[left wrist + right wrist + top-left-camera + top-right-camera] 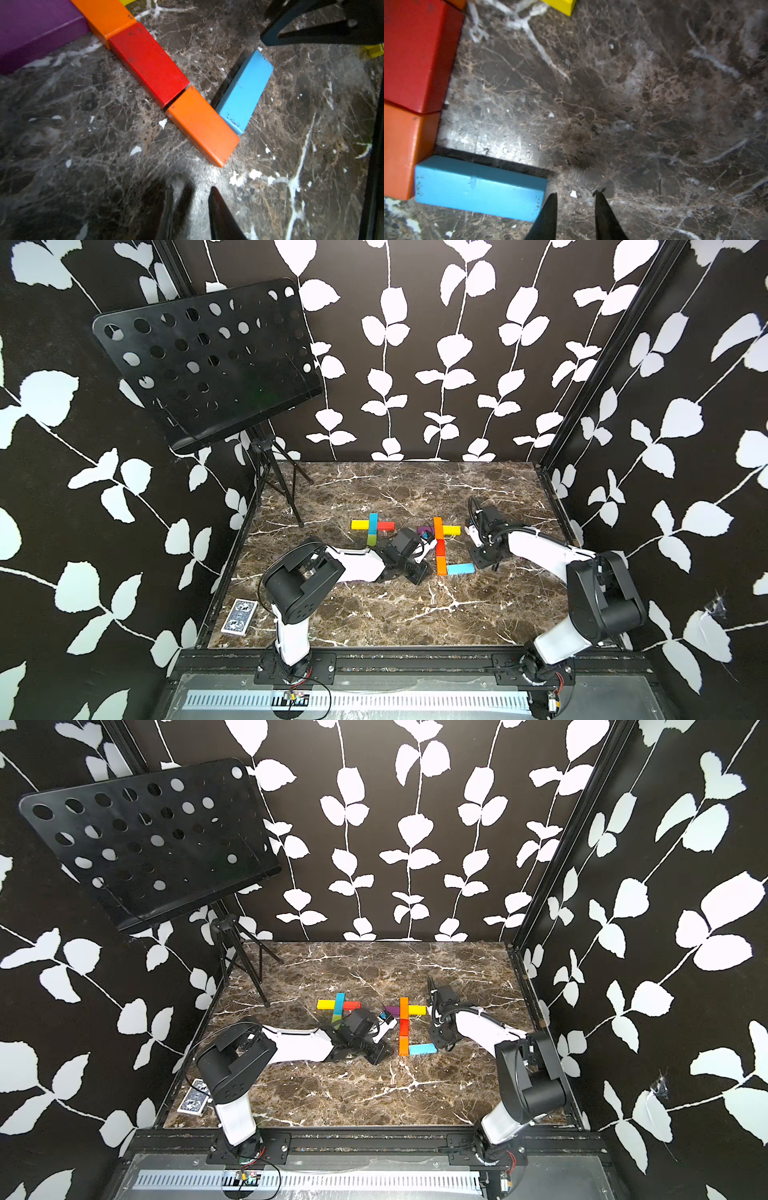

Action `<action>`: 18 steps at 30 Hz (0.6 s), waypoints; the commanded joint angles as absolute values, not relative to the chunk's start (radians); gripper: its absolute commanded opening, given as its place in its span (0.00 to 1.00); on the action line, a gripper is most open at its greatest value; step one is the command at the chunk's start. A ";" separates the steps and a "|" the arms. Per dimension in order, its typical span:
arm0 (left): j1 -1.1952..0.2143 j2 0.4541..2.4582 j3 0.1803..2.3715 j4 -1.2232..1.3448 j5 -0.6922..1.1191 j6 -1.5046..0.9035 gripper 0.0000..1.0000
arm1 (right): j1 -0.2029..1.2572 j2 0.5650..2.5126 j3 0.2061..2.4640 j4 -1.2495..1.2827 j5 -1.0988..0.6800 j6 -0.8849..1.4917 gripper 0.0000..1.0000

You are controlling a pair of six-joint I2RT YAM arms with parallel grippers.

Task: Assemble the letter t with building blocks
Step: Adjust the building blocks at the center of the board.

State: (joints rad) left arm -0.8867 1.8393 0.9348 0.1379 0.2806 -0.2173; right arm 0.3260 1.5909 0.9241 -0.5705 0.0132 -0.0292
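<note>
Both top views are sharp and evenly lit. The wrist views blur toward their edges. Glare whitens the marble tabletop point(477, 141) beside the blue block's point(477, 187) hard shadow.

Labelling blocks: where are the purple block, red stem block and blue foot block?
purple block point(35, 18): left wrist view, top face.
red stem block point(149, 61): left wrist view, top face.
blue foot block point(479, 187): right wrist view, middle.

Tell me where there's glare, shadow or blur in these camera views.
Left wrist view: glare on the marble table, hard shadow beside the blue block. Right wrist view: the red block is blurred, glare beside the orange block. Both top views: evenly lit, no glare.
</note>
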 commanded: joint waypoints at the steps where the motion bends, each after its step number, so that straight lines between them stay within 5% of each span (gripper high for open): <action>1: -0.893 1.845 0.957 0.124 0.300 -0.225 0.31 | 0.322 1.592 0.951 -0.631 0.001 -0.022 0.31; 18: -0.904 1.878 0.979 0.121 0.313 -0.237 0.32 | 0.322 1.630 0.959 -0.690 -0.034 -0.018 0.32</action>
State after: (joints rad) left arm -0.8967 1.8774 0.9665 0.1394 0.3073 -0.2291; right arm 0.3260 1.6169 0.9401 -0.6628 -0.0154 -0.0277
